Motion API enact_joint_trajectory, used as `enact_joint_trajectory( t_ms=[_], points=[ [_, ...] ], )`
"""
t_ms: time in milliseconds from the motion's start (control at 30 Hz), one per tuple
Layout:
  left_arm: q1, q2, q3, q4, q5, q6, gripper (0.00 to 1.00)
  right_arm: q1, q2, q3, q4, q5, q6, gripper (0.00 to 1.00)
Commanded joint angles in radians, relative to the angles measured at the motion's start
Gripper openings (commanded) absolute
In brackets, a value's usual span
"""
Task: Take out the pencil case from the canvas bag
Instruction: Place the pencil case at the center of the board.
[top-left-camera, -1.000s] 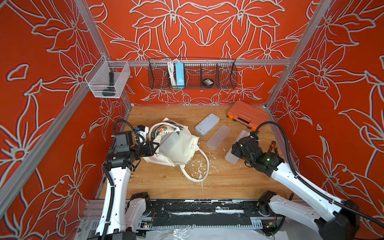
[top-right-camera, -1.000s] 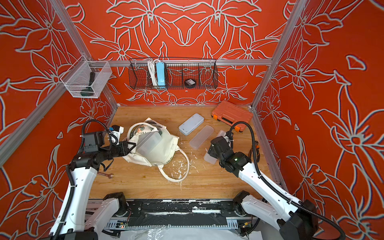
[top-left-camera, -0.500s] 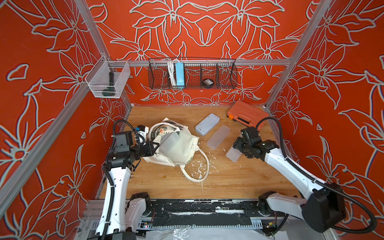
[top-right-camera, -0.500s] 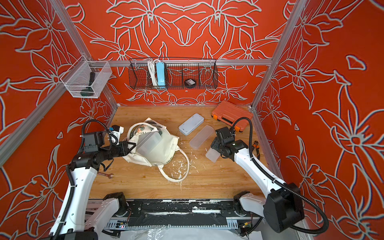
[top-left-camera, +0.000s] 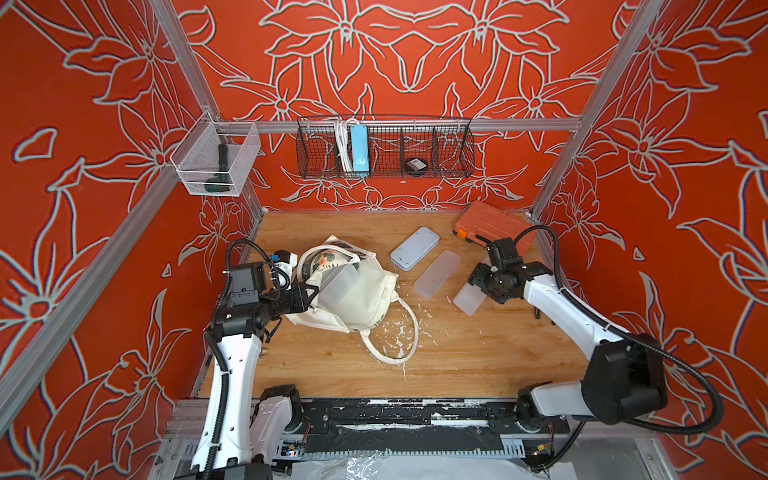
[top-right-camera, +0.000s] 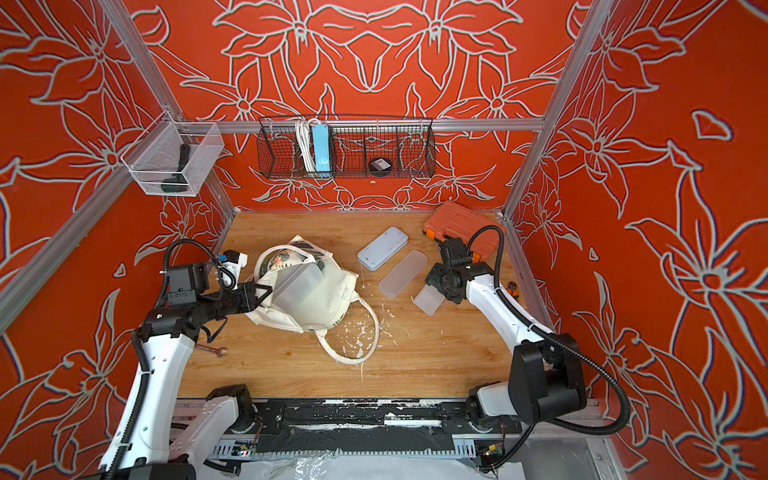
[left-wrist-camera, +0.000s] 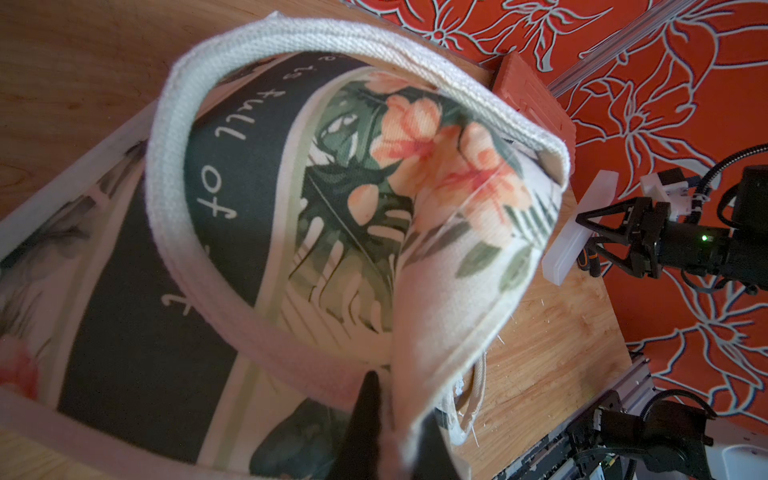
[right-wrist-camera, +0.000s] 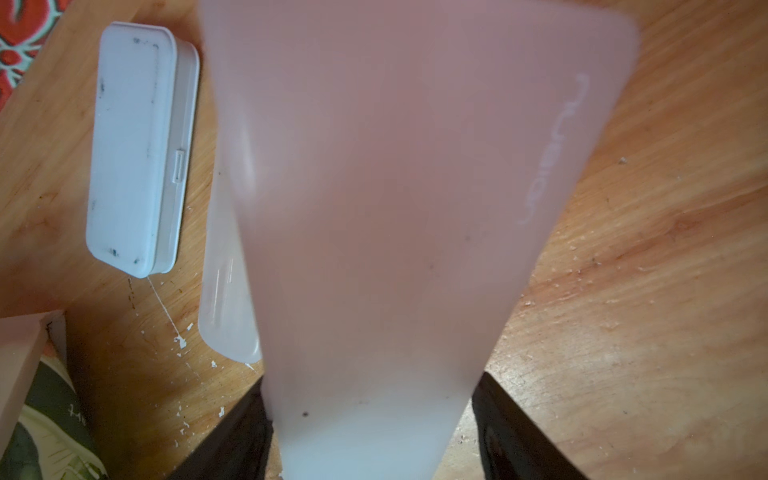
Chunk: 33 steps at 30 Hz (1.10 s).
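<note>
The canvas bag (top-left-camera: 365, 303) lies crumpled at the table's left middle, its floral panel (left-wrist-camera: 374, 174) and thick handle (left-wrist-camera: 174, 174) filling the left wrist view. My left gripper (top-left-camera: 309, 293) (left-wrist-camera: 395, 415) is shut on the bag's cloth rim. A frosted pencil case (top-left-camera: 338, 282) pokes out of the bag's mouth. At the right, my right gripper (top-left-camera: 478, 286) (right-wrist-camera: 374, 415) is shut on another frosted pencil case (right-wrist-camera: 395, 187) (top-right-camera: 428, 301), held low over the table with its free end pointing toward the front.
A grey-blue case (top-left-camera: 414, 248) and a third frosted case (top-left-camera: 437, 274) lie between bag and right gripper. An orange toolbox (top-left-camera: 494, 228) sits at the back right. A loose bag handle (top-left-camera: 395, 340), white flakes and a wrench (top-right-camera: 212, 351) lie on the wood.
The right arm has drawn its elbow inward and carried the held case slightly toward the back. The left arm and the bag have not moved.
</note>
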Motion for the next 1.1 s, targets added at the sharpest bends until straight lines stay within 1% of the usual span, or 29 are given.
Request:
enact_joint_trajectory(
  t_ms=[0, 100, 500, 800, 900, 1067],
  points=[
    [0.008, -0.014, -0.005, -0.004, 0.006, 0.003, 0.0, -0.029, 0.069, 0.059, -0.046, -0.068, -0.065, 0.73],
    [0.007, -0.013, -0.005, -0.003, 0.006, 0.005, 0.0, -0.035, 0.119, 0.089, -0.056, -0.067, -0.084, 0.72],
    [0.008, -0.016, -0.007, -0.003, 0.0, 0.006, 0.0, -0.057, 0.278, 0.175, -0.036, -0.11, -0.078, 0.75],
    [0.009, -0.016, -0.007, -0.004, 0.0, 0.008, 0.0, -0.062, 0.387, 0.25, -0.057, -0.086, -0.094, 0.78],
    [0.009, -0.016, -0.007, -0.003, 0.0, 0.008, 0.0, -0.063, 0.41, 0.265, -0.063, -0.08, -0.095, 0.78],
    [0.009, -0.014, -0.008, -0.003, 0.0, 0.008, 0.0, -0.064, 0.409, 0.258, -0.044, -0.084, -0.094, 0.8]
  ],
)
